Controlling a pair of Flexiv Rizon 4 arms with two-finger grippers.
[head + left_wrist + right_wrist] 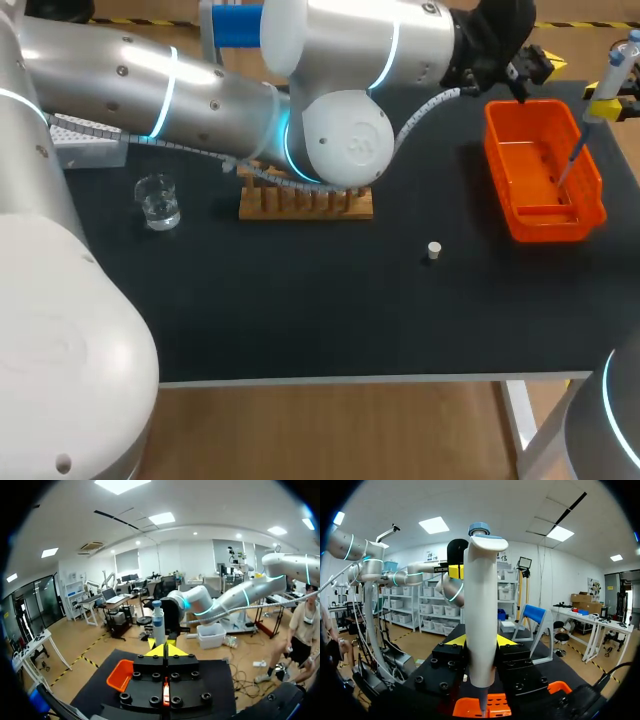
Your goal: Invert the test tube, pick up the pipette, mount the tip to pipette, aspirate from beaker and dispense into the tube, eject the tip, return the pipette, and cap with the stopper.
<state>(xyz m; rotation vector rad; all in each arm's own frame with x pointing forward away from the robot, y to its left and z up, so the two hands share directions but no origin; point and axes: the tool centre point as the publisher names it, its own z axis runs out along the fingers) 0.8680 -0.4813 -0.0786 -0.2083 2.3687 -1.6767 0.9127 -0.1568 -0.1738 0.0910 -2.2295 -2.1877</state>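
2 fingers of the right pincer clench the pipette above the orange bin; a tightly seated tip may not drop.

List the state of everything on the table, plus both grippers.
clear glass beaker: upright, holds clear liquid
orange plastic bin: upright, open top
white-and-blue pipette: held, lower end over the bin
right gripper: shut on the pipette
left gripper: shut, empty
small white stopper: loose on the table
wooden rack: standing, partly hidden by left arm

Silver arms w/ blue light rings; black gripper, yellow tips.
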